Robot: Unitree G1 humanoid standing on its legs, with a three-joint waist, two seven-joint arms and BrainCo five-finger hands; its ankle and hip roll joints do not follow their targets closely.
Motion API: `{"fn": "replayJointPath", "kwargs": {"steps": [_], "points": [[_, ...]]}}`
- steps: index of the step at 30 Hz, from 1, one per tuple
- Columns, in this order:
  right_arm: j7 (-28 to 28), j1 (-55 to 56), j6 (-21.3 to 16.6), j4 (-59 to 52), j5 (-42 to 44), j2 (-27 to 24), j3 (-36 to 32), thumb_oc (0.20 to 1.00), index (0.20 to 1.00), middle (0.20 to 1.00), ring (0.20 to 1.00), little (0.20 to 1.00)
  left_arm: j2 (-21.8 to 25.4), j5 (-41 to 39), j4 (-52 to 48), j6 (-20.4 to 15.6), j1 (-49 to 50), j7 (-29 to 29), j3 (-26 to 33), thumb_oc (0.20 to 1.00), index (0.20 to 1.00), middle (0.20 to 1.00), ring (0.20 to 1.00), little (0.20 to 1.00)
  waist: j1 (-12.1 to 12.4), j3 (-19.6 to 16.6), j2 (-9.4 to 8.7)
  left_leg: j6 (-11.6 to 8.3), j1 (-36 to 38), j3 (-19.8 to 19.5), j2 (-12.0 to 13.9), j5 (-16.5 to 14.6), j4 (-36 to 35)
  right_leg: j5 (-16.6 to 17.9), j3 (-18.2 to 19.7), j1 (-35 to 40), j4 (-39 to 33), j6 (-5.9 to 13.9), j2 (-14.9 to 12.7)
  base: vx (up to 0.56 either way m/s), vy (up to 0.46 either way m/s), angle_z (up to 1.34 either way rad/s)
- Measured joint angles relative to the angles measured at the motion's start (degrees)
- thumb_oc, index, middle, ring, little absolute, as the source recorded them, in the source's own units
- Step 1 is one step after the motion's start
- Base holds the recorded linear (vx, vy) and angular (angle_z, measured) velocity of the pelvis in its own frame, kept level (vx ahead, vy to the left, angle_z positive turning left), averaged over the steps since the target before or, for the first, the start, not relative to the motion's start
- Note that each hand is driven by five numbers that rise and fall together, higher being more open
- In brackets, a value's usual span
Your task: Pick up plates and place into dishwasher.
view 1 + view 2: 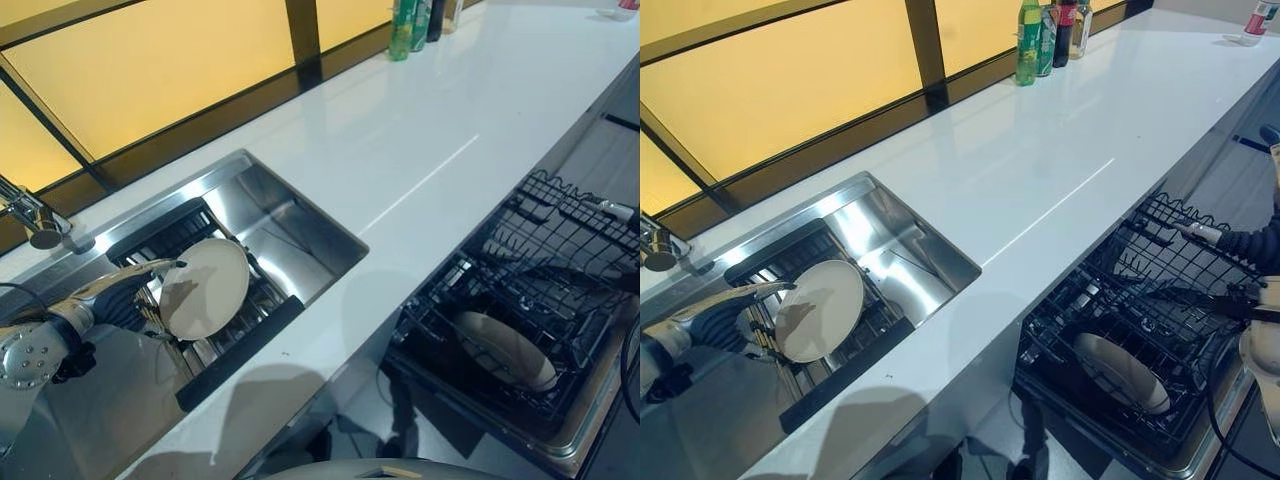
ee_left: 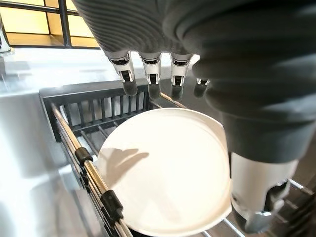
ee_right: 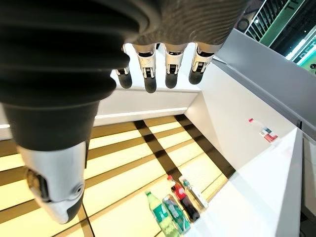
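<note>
Reaching for the plate [image 1: 204, 288] propped on edge in the sink rack [image 1: 240, 345]: left robot hand [image 1: 130, 278] at its rim, fingers straight, nothing gripped. Next, closing round the rim and lifting clear. Right robot hand [image 3: 148, 69] open, idle (raised). Further off, across the worktop [image 1: 420, 160], dishwasher basket [image 1: 560, 270] already holding one plate [image 1: 505, 350].

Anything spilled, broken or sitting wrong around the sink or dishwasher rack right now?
Nothing stands out. One plate leans in the sink rack by the left hand; another plate rests in the dishwasher rack. No spills seen.
</note>
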Motion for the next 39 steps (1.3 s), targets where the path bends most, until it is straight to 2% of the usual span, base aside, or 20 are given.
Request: {"fn": "replayJointPath", "kwargs": {"steps": [4, 10, 16, 19, 25, 27, 31, 36, 39], "points": [[-0.06, 0.17, 0.0, -0.04, -0.04, 1.32, 0.0, 1.0, 1.0, 1.0, 1.0, 1.0, -0.69, 4.5, 0.21, -2.38, 0.18, 4.69, -3.16, 1.0, 1.0, 1.0, 1.0, 1.0, -0.02, -0.14, -0.36, 0.0, -0.09, 0.15, 0.01, 0.0, -0.06, 0.01, 0.08, -0.42, 0.01, 0.0, -0.01, 0.0, -0.016, -0.01], [-0.89, 0.21, 0.0, -0.1, -0.13, 2.14, 0.16, 1.0, 1.0, 1.0, 1.0, 1.0, -0.62, 5.27, 0.2, -3.17, 0.1, 4.55, -8.61, 1.0, 1.0, 1.0, 1.0, 1.0, -0.09, -0.59, -1.5, 0.05, -1.07, 0.41, 0.06, 0.1, -0.3, 0.04, 0.2, -1.71, 0.02, 0.0, -0.03, 0.0, -0.005, -0.01], [-1.72, 0.22, 0.02, -0.1, -0.09, 2.15, 0.67, 1.0, 1.0, 1.0, 1.0, 1.0, 1.0, 1.99, -0.09, -2.18, 0.07, 2.89, -8.88, 1.0, 1.0, 1.0, 1.0, 1.0, -0.14, -0.52, -1.67, 0.01, -0.65, 1.32, 0.3, 0.26, -0.72, 0.11, 0.7, -1.79, 0.05, -0.04, 0.06, 0.03, 0.003, -0.06], [-2.23, 0.98, 0.02, -0.1, -0.04, 2.15, 0.67, 1.0, 1.0, 1.0, 1.0, 1.0, 1.2, -3.35, -0.36, -0.85, 0.07, 1.03, -8.89, 1.0, 1.0, 1.0, 1.0, 1.0, -0.13, -0.47, -1.74, 0.01, -0.58, 1.45, 0.3, 0.26, -0.73, 0.13, 0.89, -1.79, 0.07, -0.03, 0.06, 0.01, -0.001, -0.01], [-2.65, 2.23, 0.03, -0.1, 0.03, 2.15, 0.67, 1.0, 1.0, 1.0, 1.0, 1.0, 1.23, -3.55, -1.44, -0.7, 0.29, 1.16, -8.92, 1.0, 1.0, 1.0, 1.0, 1.0, -0.18, -0.23, -1.93, 0.02, -0.59, 1.5, 0.31, 0.25, -0.72, 0.13, 0.97, -1.82, 0.07, -0.03, 0.09, 0.04, -0.011, -0.01], [-2.65, 2.27, 0.03, -0.1, 0.03, 2.15, 0.67, 1.0, 1.0, 1.0, 1.0, 1.0, 1.23, -3.02, -1.43, -0.63, 0.31, 4.0, -8.91, 1.0, 1.0, 1.0, 1.0, 1.0, -0.14, 0.23, -2.12, 0.02, -0.59, 1.51, 0.31, 0.25, -0.68, 0.13, 0.99, -1.81, 0.09, -0.03, 0.1, 0.04, -0.022, -0.01], [-3.07, 2.34, 0.03, -0.3, -0.02, 2.57, 0.78, 1.0, 1.0, 1.0, 1.0, 1.0, -1.0, 2.04, 0.44, 2.09, -0.18, 13.99, -9.52, 1.0, 1.0, 1.0, 1.0, 1.0, -0.12, 2.06, -2.39, 0.01, -0.92, 1.53, 0.3, 0.24, -0.43, 0.13, 1.11, -2.11, 0.24, -0.02, 0.15, 0.0, -0.059, 0.0], [-7.02, -0.09, 0.04, -0.34, -1.52, 4.93, 5.71, 1.0, 1.0, 1.0, 1.0, 1.0, -5.27, 9.99, 8.79, 5.86, -6.69, 26.13, -19.96, 1.0, 1.0, 1.0, 1.0, 1.0, -0.06, 4.24, -3.06, -0.06, -5.29, 1.67, 0.32, 0.17, 1.74, 0.35, 1.51, -6.3, 1.83, -0.16, 0.31, -0.18, -0.11, -0.02], [-9.62, -2.35, 0.36, -0.53, -2.59, 5.05, 8.46, 1.0, 1.0, 1.0, 1.0, 1.0, -6.33, 12.79, 8.88, 6.37, -9.46, 32.13, -21.9, 1.0, 1.0, 1.0, 1.0, 1.0, 0.54, 5.95, -3.31, -0.06, -7.2, 1.75, 0.25, 0.19, 2.65, 0.96, 1.61, -7.83, 1.9, -0.1, 0.27, -0.1, -0.039, -0.01]]}}
